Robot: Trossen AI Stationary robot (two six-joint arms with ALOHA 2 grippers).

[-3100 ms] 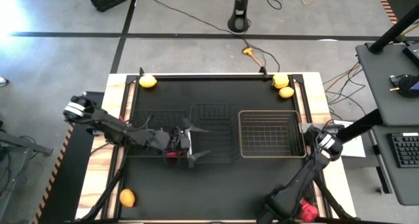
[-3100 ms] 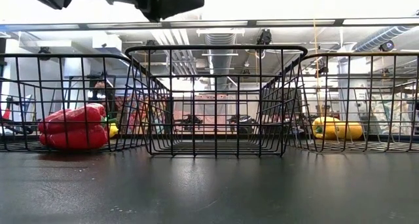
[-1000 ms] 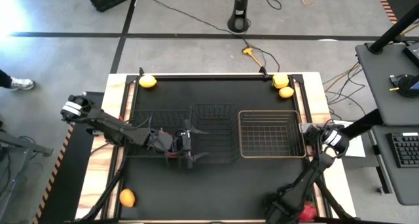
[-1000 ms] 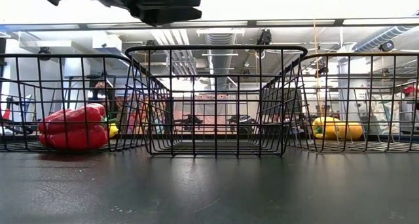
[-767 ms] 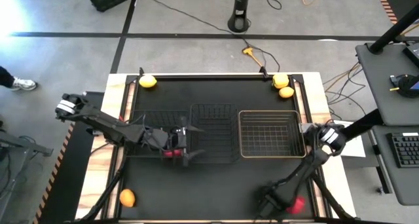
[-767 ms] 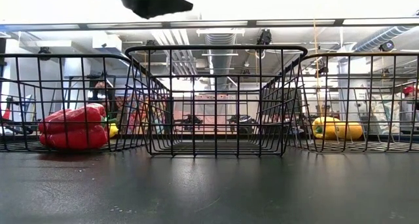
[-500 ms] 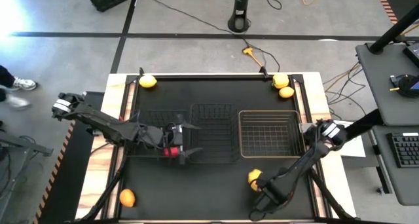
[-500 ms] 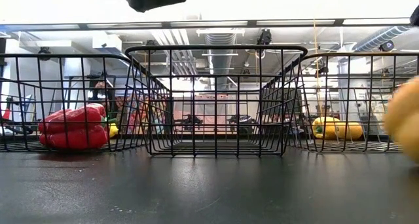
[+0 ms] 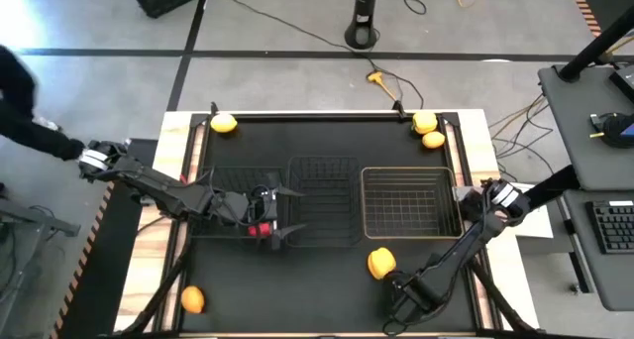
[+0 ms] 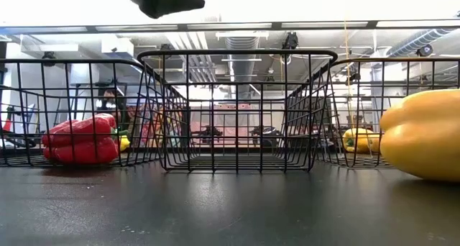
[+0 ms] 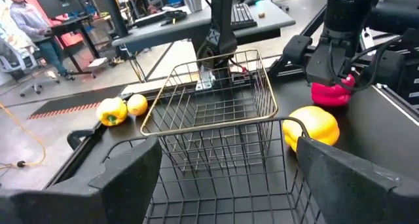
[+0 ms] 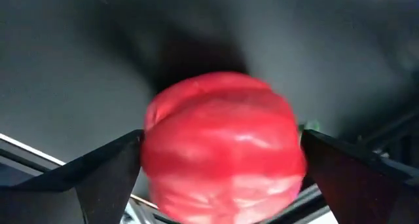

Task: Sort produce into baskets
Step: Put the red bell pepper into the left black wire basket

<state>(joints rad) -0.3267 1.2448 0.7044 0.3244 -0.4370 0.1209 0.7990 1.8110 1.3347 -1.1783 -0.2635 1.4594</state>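
Note:
My right gripper (image 9: 394,317) is at the table's near edge, right of centre, shut on a red bell pepper (image 12: 222,162); the arm hides the pepper in the high view. A yellow bell pepper (image 9: 381,263) lies on the mat just beyond it. My left gripper (image 9: 287,212) hangs open and empty over the left black basket (image 9: 223,180), which holds a red pepper (image 9: 260,228). The narrower black basket (image 9: 322,195) and the pale wire basket (image 9: 409,202) stand to its right, with nothing showing in them. My right gripper has the red pepper's two opposite sides (image 12: 152,152) between its two fingers (image 12: 98,181), pinched across its width. In the left wrist view the pepper (image 11: 330,93) sits under the down-pointing gripper, low over the mat. I cannot tell whether it touches the mat.
A lemon (image 9: 225,123) lies at the far left corner. A yellow pepper (image 9: 424,121) and a lemon (image 9: 433,139) lie at the far right corner. An orange fruit lies on the mat at the near left. A person's dark limb (image 9: 25,96) shows left of the table.
My right gripper has carried the red pepper along the near edge toward the table's left. A yellow pepper has come into view near the near edge and moved up to a spot in front of the pale basket. My left gripper has drawn back slightly toward the table's left.

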